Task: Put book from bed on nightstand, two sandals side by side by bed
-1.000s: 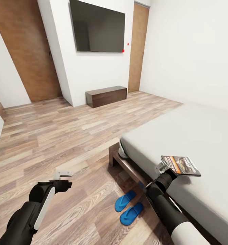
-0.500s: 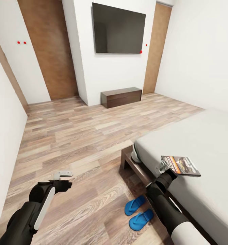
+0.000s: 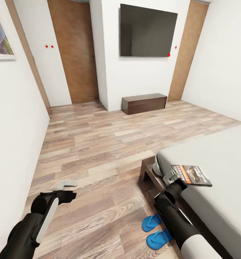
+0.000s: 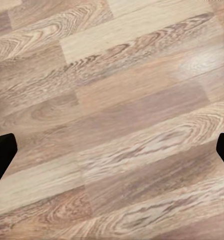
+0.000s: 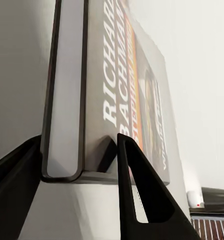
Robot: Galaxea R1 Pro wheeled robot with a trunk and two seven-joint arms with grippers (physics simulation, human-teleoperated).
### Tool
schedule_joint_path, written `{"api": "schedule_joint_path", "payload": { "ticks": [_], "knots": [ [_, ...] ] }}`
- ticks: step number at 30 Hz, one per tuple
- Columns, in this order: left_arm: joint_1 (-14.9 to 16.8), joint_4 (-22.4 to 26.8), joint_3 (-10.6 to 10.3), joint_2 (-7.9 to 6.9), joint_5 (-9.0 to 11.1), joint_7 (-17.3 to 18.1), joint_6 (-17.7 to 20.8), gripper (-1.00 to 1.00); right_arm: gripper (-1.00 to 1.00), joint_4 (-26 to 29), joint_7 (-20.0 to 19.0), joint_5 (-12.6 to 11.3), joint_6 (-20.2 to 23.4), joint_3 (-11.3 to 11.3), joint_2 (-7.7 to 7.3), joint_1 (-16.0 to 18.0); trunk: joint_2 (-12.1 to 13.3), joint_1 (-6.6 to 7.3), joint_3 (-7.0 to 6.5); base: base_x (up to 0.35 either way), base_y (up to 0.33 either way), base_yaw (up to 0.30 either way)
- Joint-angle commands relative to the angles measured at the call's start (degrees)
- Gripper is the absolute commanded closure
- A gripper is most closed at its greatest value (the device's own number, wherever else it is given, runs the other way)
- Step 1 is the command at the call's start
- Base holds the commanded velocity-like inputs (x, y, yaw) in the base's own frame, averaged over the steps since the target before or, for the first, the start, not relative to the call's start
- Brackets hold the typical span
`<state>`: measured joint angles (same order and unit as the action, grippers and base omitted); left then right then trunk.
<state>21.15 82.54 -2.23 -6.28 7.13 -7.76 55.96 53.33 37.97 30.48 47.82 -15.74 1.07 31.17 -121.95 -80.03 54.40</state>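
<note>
Lower right of the head view: right gripper (image 3: pixel 172 177) clamped on the edge of the book (image 3: pixel 190 175), held over the corner of the bed (image 3: pixel 214 158). Bottom centre: two sandals (image 3: pixel 155 230) side by side on the floor (image 3: pixel 99 144) beside the bed frame. Lower left: left gripper (image 3: pixel 67 184) spread wide, holding nothing.

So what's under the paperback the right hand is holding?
The pale-grey mattress of the bed lies below the dark, orange-banded paperback book, which the right hand grips by its edge. Whether it clears the mattress can't be judged.
</note>
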Motion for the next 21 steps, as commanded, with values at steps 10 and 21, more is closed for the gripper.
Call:
{"api": "schedule_joint_path", "payload": {
  "ticks": [10,21],
  "knots": [
    [0.03,-0.18,-1.54,1.28,0.64,-0.54,0.17,-1.00,1.00,0.03,0.26,0.04,0.29,-0.09,-0.03,0.03,4.00,2.21,-1.75,0.000,0.000,0.282],
    [0.04,-0.95,-3.47,5.16,0.58,-0.85,-0.19,-1.00,1.00,7.74,0.29,-0.15,1.85,-0.57,2.13,0.09,8.42,4.63,-3.88,0.000,0.000,0.282]
  ]
}}
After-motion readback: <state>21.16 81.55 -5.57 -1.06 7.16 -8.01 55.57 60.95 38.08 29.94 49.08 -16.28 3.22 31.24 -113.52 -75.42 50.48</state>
